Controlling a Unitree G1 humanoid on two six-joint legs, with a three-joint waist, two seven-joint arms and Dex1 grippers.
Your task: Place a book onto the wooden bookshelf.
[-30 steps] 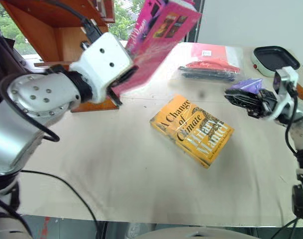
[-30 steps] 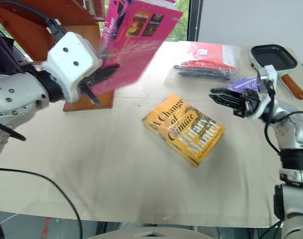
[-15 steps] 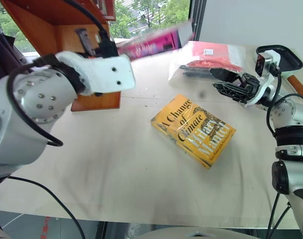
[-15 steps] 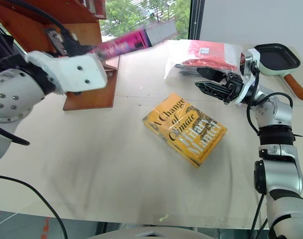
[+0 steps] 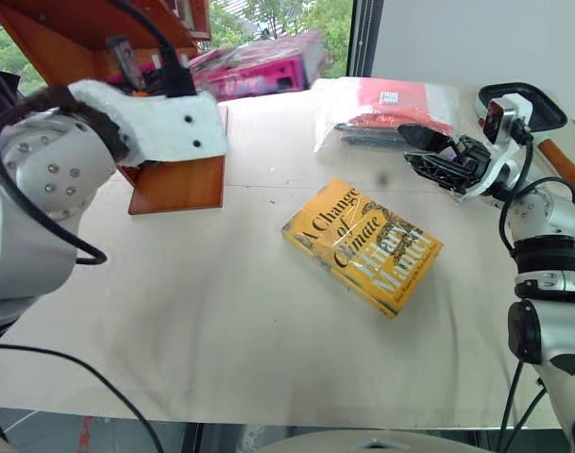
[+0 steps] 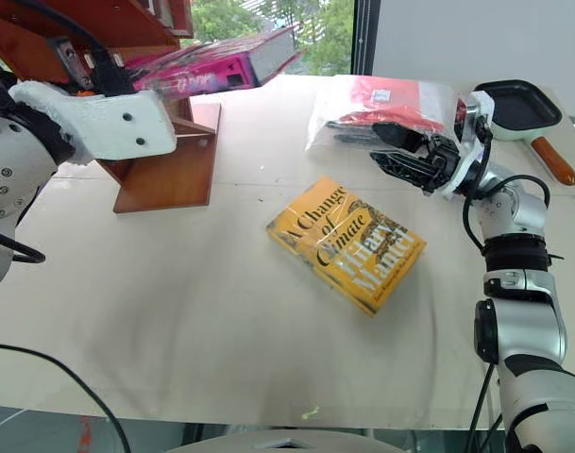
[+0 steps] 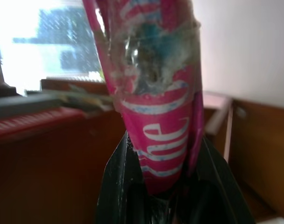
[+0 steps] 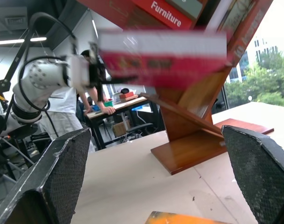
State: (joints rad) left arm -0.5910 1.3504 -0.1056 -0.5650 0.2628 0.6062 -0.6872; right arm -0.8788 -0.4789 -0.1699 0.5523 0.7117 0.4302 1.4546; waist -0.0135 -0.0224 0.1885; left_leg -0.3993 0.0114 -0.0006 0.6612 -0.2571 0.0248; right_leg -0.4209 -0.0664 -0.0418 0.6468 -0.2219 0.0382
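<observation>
The magenta-pink book (image 5: 261, 74) lies flat and level in the air, beside the upper boards of the reddish-brown wooden bookshelf (image 5: 177, 185) at the far left of the table. My left gripper (image 7: 163, 154) is shut on the book's spine end, its black fingers (image 7: 114, 182) pressing both covers. In the eye views the white wrist housing hides those fingers. Over the right of the table my right gripper (image 5: 421, 151) is open, holds nothing and points left toward the shelf. Its wrist view shows the book (image 8: 162, 58) against the bookshelf (image 8: 202, 137).
A yellow "A Change of Climate" book (image 5: 363, 245) lies in the middle of the table. A clear plastic bag with red and black items (image 5: 386, 115) sits behind it. A black pan with an orange handle (image 5: 525, 102) is at the far right.
The left wrist rolled the pink book from steeply tilted to flat and carried it left toward the shelf. The right gripper opened and moved up and toward the centre.
</observation>
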